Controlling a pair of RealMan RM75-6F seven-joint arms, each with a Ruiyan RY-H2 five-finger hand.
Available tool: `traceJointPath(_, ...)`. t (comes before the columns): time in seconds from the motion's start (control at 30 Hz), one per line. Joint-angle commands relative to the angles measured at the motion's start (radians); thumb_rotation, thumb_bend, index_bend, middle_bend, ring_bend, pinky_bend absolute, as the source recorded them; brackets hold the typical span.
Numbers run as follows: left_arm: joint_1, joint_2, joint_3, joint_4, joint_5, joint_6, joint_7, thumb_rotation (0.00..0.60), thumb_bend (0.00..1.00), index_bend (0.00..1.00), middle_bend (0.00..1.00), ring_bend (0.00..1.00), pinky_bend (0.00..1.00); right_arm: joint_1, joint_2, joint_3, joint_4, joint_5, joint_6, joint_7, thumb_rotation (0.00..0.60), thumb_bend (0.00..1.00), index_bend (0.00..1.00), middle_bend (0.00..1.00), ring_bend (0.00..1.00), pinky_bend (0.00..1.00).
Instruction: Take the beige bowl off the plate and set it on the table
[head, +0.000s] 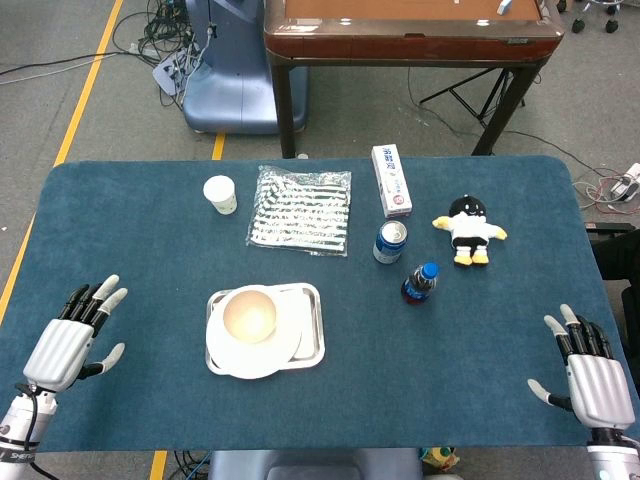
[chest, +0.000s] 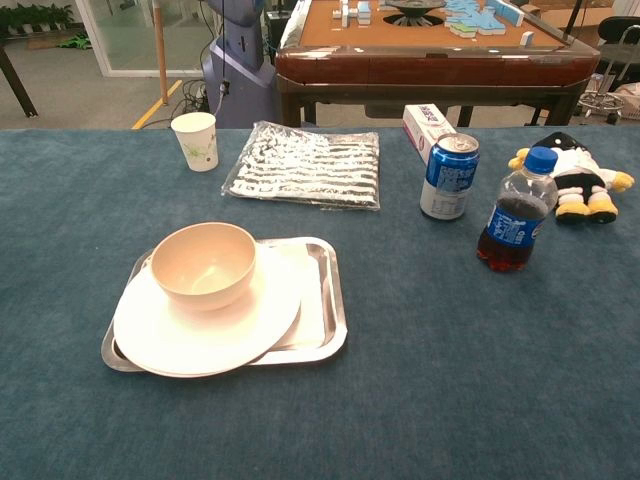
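Note:
A beige bowl (head: 249, 313) (chest: 204, 264) sits upright on a white plate (head: 245, 358) (chest: 200, 335), and the plate rests on a metal tray (head: 311, 330) (chest: 332, 310) near the table's front, left of centre. My left hand (head: 72, 337) lies open at the front left corner, well away from the bowl. My right hand (head: 590, 373) lies open at the front right corner. Both hands hold nothing. The chest view shows neither hand.
Behind the tray lie a striped packet (head: 300, 208) (chest: 307, 164) and a paper cup (head: 221, 194) (chest: 196, 140). To the right stand a blue can (head: 390, 241) (chest: 449, 176), a dark drink bottle (head: 420, 283) (chest: 515, 212), a white box (head: 391, 180) and a plush toy (head: 469, 229) (chest: 580, 183).

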Motion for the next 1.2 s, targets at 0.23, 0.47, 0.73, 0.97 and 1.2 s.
traceJointPath(0.23,-0.003,0.003,-0.001,0.001,-0.003,-0.007,-0.005,0.6,0.32,0.08,0.0,0.0,0.0,0.007,-0.002,0.003,0.0,0.014,-0.015,-0.002,0.6,0.22,0.0,0.0,0.0,0.0)
traceJointPath(0.47,-0.002,0.002,0.002,0.001,0.003,-0.004,-0.005,0.6,0.32,0.08,0.0,0.0,0.0,0.009,0.002,0.005,-0.004,0.016,-0.017,0.007,0.6,0.22,0.0,0.0,0.0,0.0)
traceJointPath(0.73,0.003,-0.004,0.009,0.0,0.005,-0.005,0.016,0.6,0.32,0.08,0.0,0.0,0.0,0.018,0.015,0.01,-0.01,0.018,-0.027,0.028,0.6,0.22,0.0,0.0,0.0,0.0)
traceJointPath(0.97,-0.03,0.03,0.038,-0.073,0.068,-0.061,0.166,0.6,0.32,0.11,0.0,0.0,0.0,0.029,0.018,0.011,-0.002,0.037,-0.057,0.04,0.6,0.22,0.0,0.0,0.0,0.0)
traceJointPath(1.2,-0.053,0.022,0.046,-0.11,0.11,-0.082,0.21,0.6,0.32,0.16,0.0,0.0,0.0,0.038,0.024,0.012,-0.003,0.046,-0.073,0.053,0.6,0.22,0.0,0.0,0.0,0.0)
